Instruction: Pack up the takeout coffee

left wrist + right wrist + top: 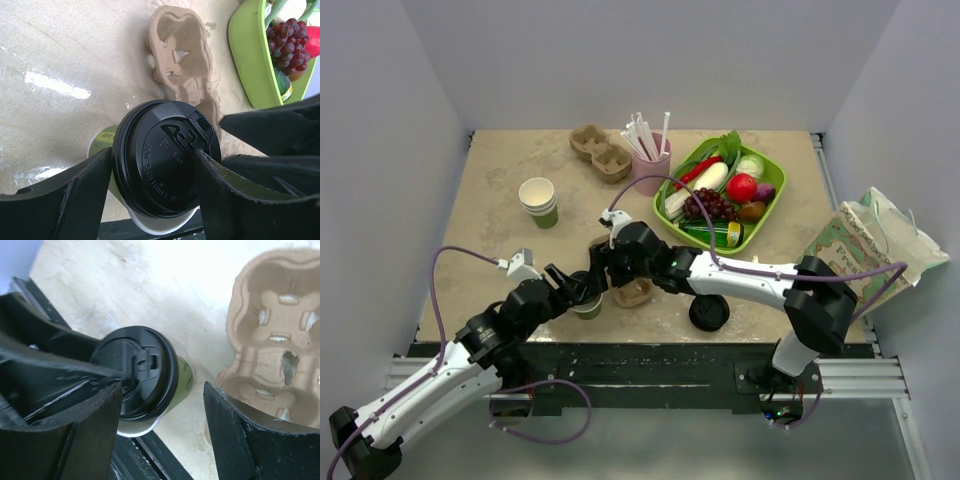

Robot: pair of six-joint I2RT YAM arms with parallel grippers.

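Note:
The takeout coffee (150, 140), a greenish paper cup with a black lid, stands near the table's front edge (588, 308). My left gripper (152, 165) is part open at it, one finger beside the lid rim and the other over the lid's top. My right gripper (164, 390) hovers just above and beside the same cup (145, 365) with its jaws open; the cup sits by its left finger, and its right finger (235, 435) is well apart. In the top view both grippers meet over the cup, left (576, 290) and right (606, 268).
A cardboard cup carrier (635, 293) lies right beside the cup, also in both wrist views (182, 50) (275, 305). Black lids (708, 312) sit front right. Farther back are stacked white cups (539, 200), a second carrier (600, 150), straws in a pink cup (650, 150), a green food tray (769, 215) and a paper bag (875, 245).

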